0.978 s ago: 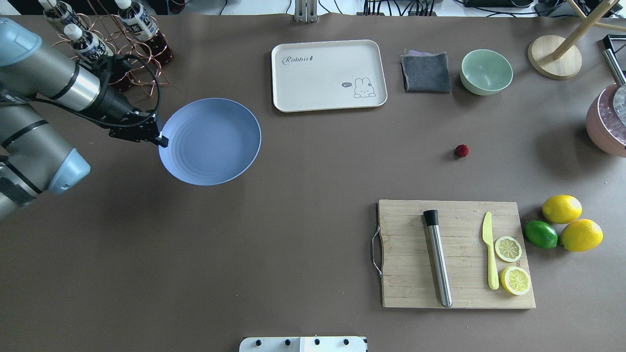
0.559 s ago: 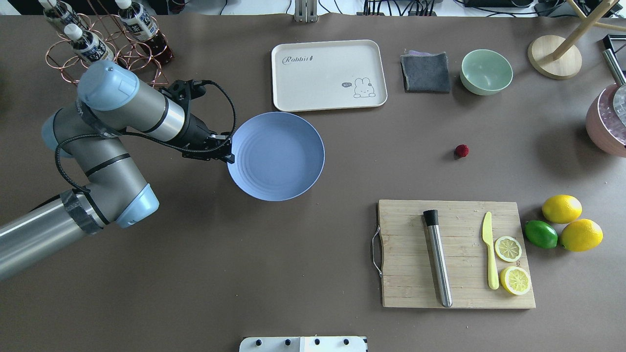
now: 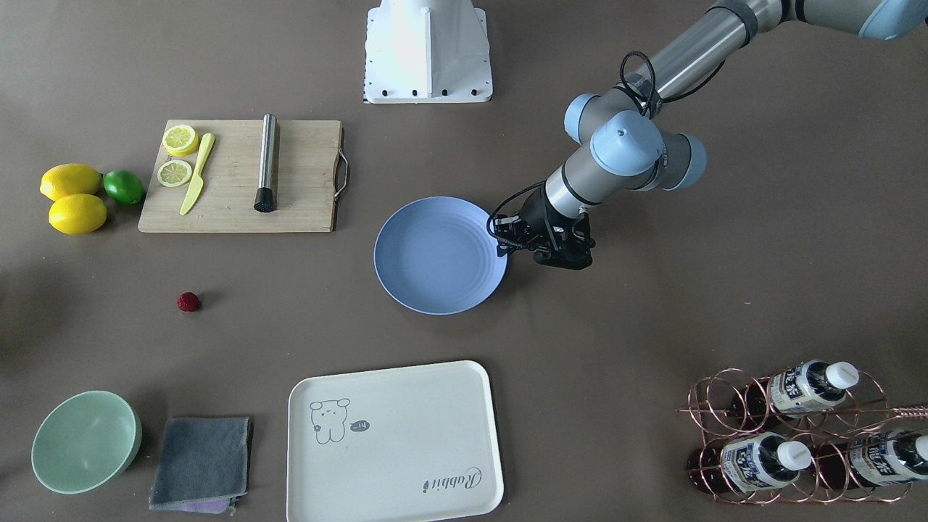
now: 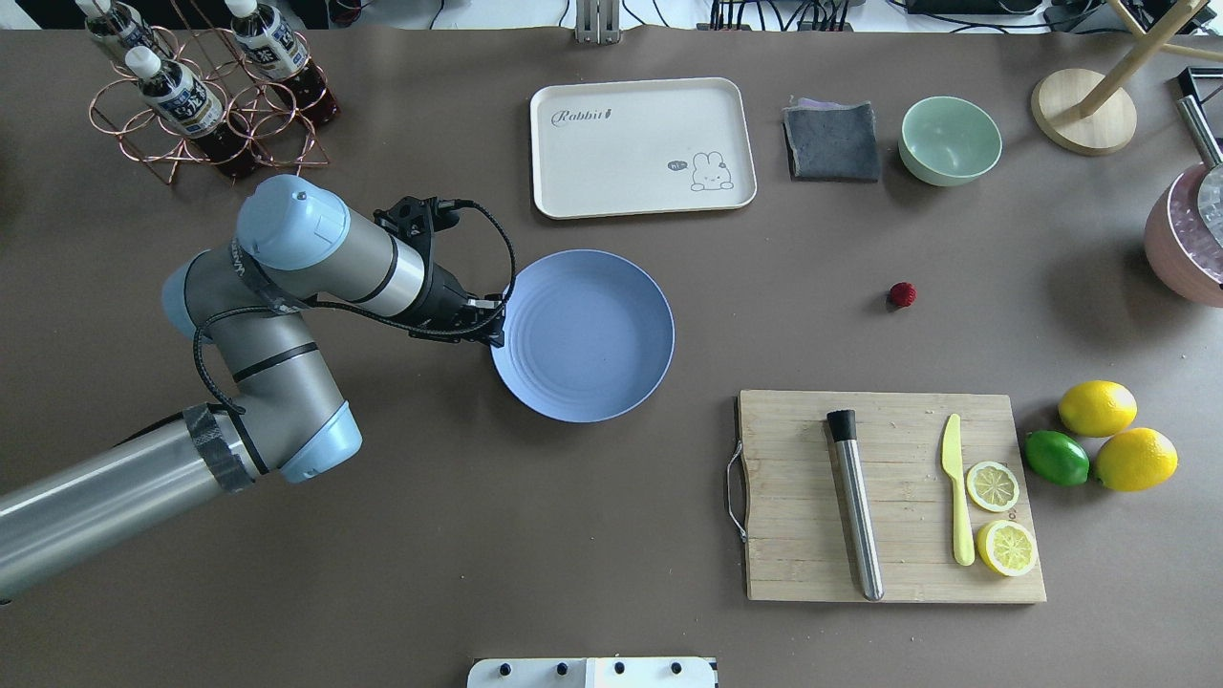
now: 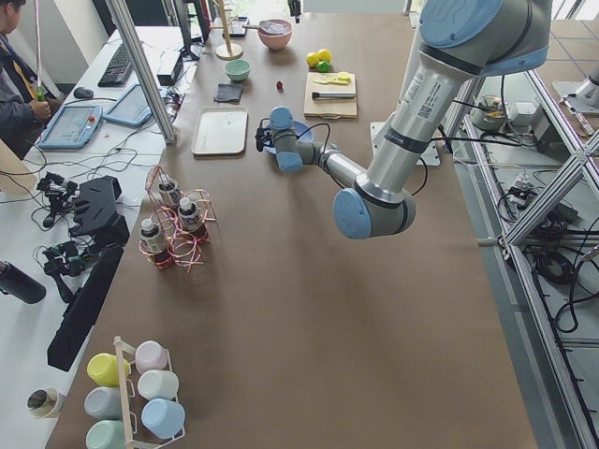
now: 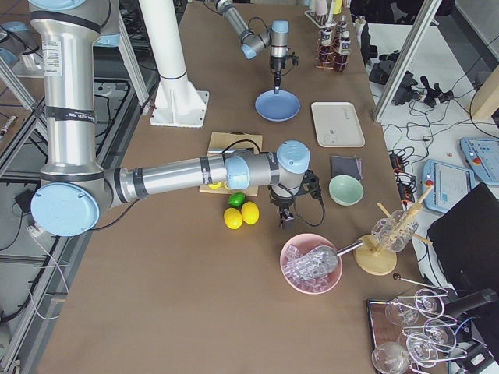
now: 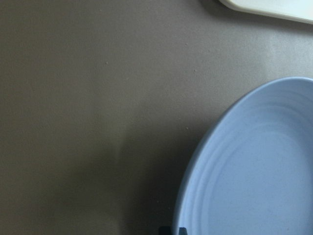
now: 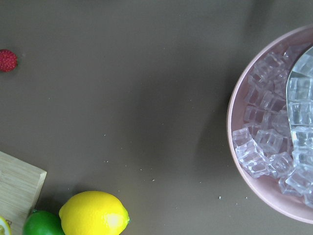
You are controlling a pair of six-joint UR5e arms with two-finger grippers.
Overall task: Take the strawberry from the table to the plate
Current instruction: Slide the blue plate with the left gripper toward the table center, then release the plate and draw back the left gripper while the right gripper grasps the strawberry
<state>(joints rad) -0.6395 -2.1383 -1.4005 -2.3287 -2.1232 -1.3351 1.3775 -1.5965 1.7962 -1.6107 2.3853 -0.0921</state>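
The strawberry (image 4: pixel 901 294) is a small dark-red berry lying alone on the brown table (image 4: pixel 478 535), right of centre; it also shows in the front view (image 3: pixel 188 301) and at the right wrist view's left edge (image 8: pixel 7 60). The light blue plate (image 4: pixel 592 334) sits mid-table, well to the berry's left. My left gripper (image 4: pixel 497 325) is shut on the plate's left rim (image 7: pixel 195 161), as the front view (image 3: pixel 502 250) also shows. My right gripper (image 6: pixel 282 224) hangs over the table between the lemons and the pink ice bowl; I cannot tell whether it is open or shut.
A wooden cutting board (image 4: pixel 793 497) with a steel muddler, yellow knife and lemon slices lies front right, lemons and a lime (image 4: pixel 1057 458) beside it. White tray (image 4: pixel 640 148), grey cloth (image 4: pixel 831 141) and mint bowl (image 4: pixel 950 140) line the far side. A bottle rack (image 4: pixel 205 105) stands far left, the ice bowl (image 4: pixel 1170 248) far right.
My left arm has swept to the right, carrying the plate by its rim from the table's left side to the middle. The strawberry has stayed put.
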